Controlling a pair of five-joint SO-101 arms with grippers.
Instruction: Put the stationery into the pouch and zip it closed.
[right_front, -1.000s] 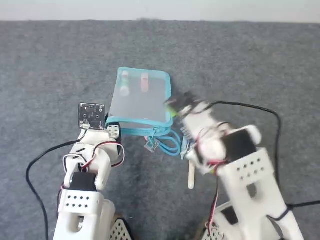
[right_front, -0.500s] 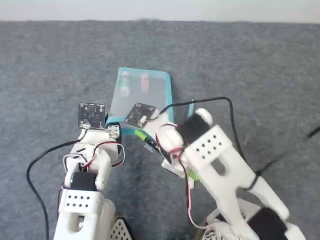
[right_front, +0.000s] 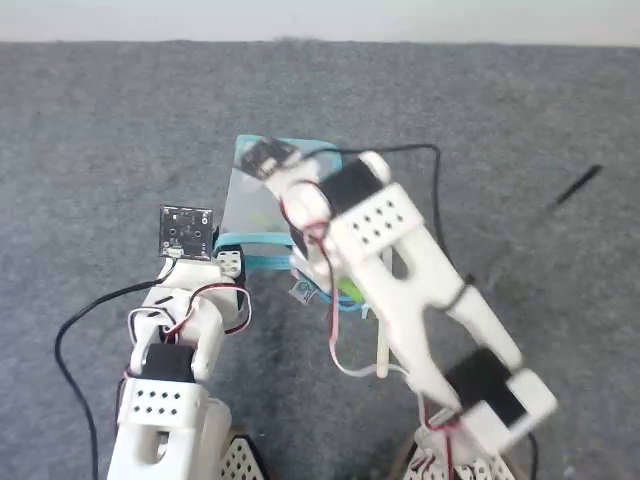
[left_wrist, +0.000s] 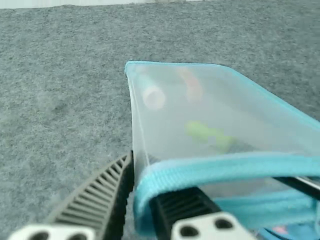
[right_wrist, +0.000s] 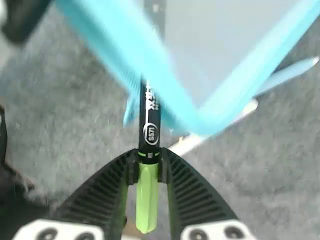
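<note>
High view: the pouch (right_front: 248, 205) lies about the middle of the grey table (right_front: 100, 120), its mouth turned to the near edge. The left gripper (right_front: 229, 262) sits at a corner of that mouth. The right arm (right_front: 380, 225) lies across the pouch. A white stick (right_front: 381, 352) rests on the table between the pouch and the near edge, outside the pouch.

Left wrist view: the left gripper's jaws pinch the pouch's teal zipper edge (left_wrist: 210, 167), holding the mouth up. Through the clear wall a white-capped item (left_wrist: 153, 95) and a reddish item (left_wrist: 189, 82) lie at the closed end, with a green pen (left_wrist: 210, 137) tip partway in.

Right wrist view: the right gripper (right_wrist: 148, 159) has its jaws clamped on the pen's green rear end, and the black barrel passes under the zipper edge into the mouth.

Judged from this, two items are stowed and the pen is part-inserted. The white stick, a light-blue stick-like item and the zipping remain.
</note>
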